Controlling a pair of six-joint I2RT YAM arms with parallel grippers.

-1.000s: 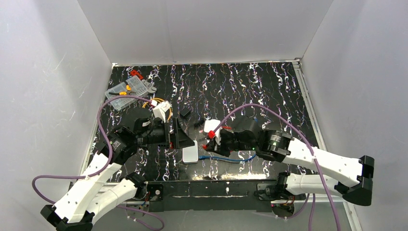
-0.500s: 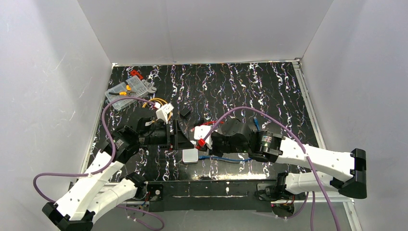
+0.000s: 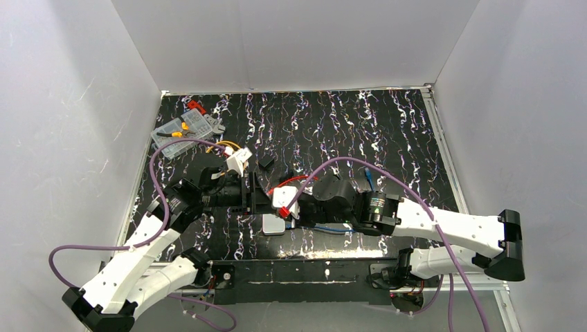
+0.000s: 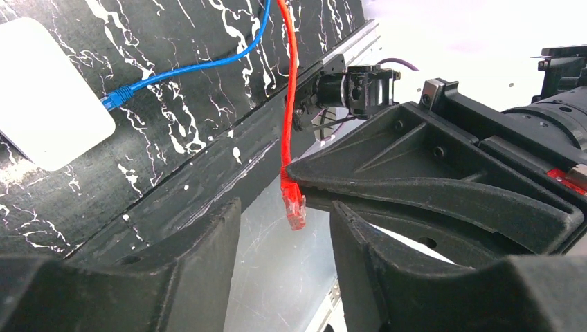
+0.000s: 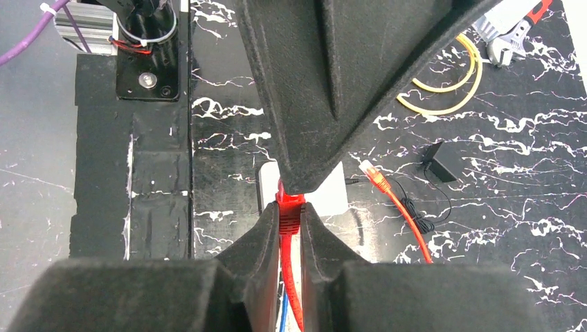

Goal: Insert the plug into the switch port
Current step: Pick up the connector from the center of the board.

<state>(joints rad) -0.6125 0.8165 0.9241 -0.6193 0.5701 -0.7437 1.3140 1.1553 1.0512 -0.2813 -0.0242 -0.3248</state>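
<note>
Right pincer (image 5: 291, 211) was clamped on the red cable (image 4: 289, 83) just behind its plug (image 4: 295, 206). The plug's long axis ran on from those fingers, between the parted fingers of the left pincer (image 4: 285, 211), neither touching it. One pale switch (image 4: 41, 97) lay flat on the counter (image 3: 387, 131) just below both pincers, with one blue cable (image 4: 201, 59) at its edge. No free port showed.

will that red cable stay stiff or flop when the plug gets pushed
Probably floppy: the red cable trails in loose curves. The plug looks rigid and light, pinched at the right gripper's tips, so it should push straight unless it slips.
</note>
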